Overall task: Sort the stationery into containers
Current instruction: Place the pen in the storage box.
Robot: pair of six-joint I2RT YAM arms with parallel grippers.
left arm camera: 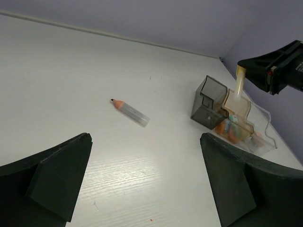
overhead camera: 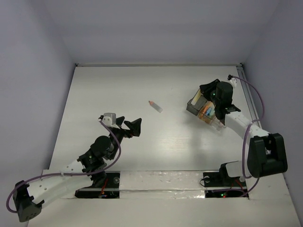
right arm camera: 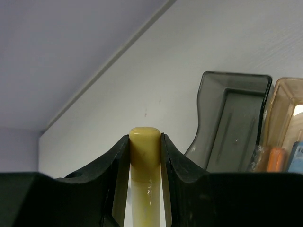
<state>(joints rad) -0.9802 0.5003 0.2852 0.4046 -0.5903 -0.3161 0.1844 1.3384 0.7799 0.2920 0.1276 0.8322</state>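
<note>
**While right end effector [right arm camera: 145, 142] clamps yellow piece [left arm camera: 239, 84], left end effector [left arm camera: 144, 182] gapes empty**

I see the containers [left arm camera: 209, 101] directly beneath the right one. An orange-tipped piece [left arm camera: 130, 110] lies alone ahead of the left, on a white worktop [overhead camera: 165, 85] boxed by pale lilac walls [overhead camera: 38, 47].

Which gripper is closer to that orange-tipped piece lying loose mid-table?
Left. The open left gripper sits just near-left of the orange-tipped piece. The right gripper, shut on a yellow piece, is above the containers, farther off to its right.
</note>
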